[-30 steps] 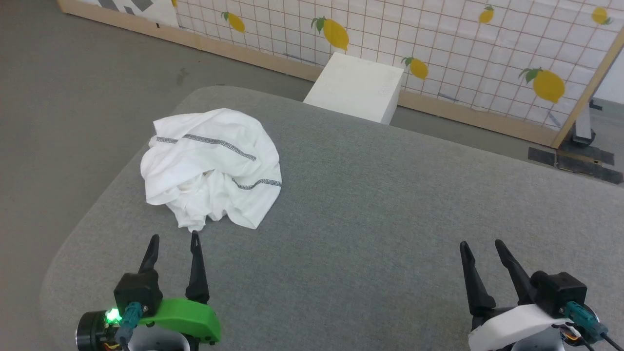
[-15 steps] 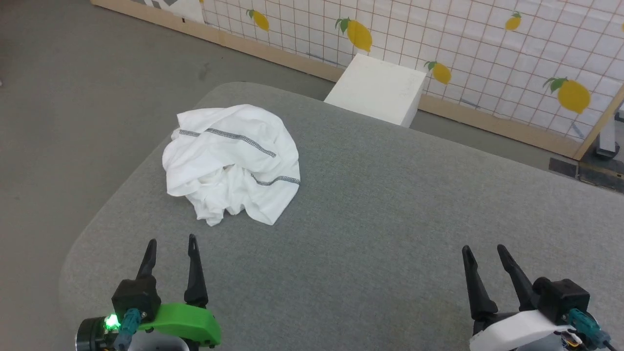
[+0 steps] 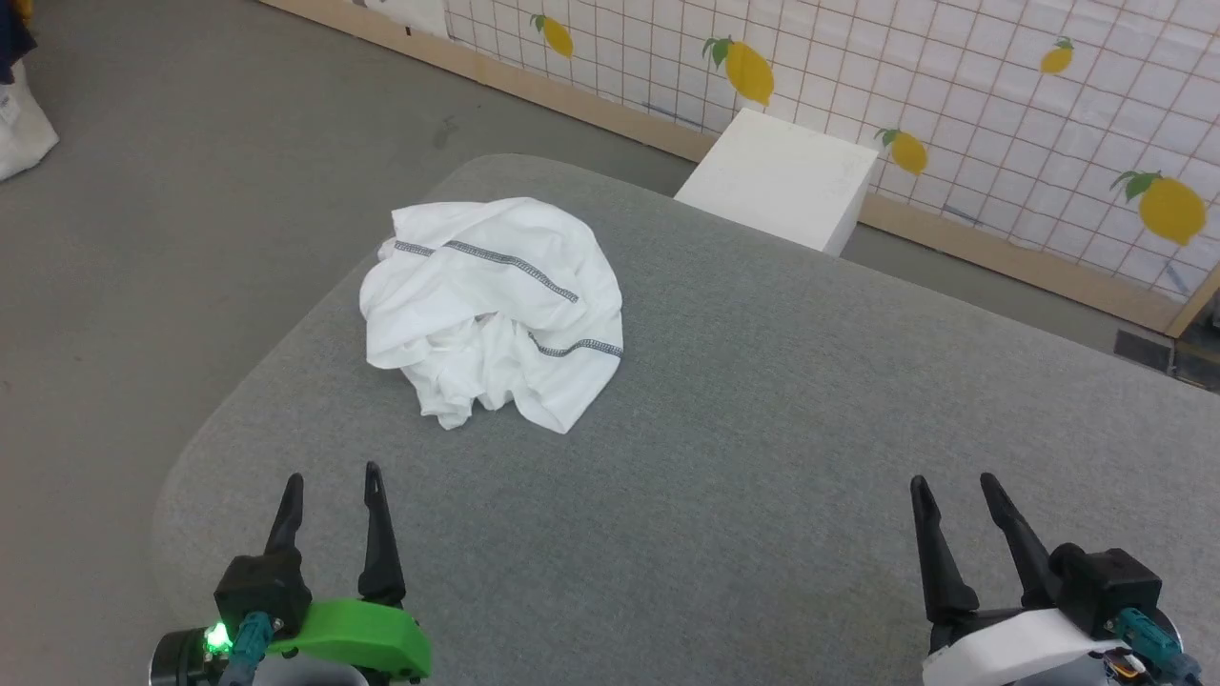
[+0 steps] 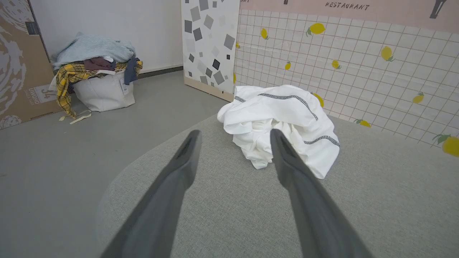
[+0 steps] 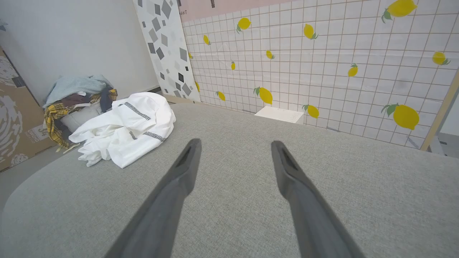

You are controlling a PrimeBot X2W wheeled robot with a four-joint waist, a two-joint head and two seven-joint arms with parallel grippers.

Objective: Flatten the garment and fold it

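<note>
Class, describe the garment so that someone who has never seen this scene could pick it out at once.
Find the wide grey fabric-covered table. Near its far left corner lies the garment, a crumpled white heap. Unlike the rigid white box beyond the table's far edge, it is soft, wrinkled and crossed by dark zigzag stitching.

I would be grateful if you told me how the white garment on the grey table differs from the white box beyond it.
The garment is soft and crumpled into a heap; the box is rigid, with flat faces and straight edges.
The garment carries dark zigzag stitching lines; the box is plain.
The garment lies on the table; the box stands beyond the table's far edge, by the lemon-patterned wall.
Both are white.
</note>
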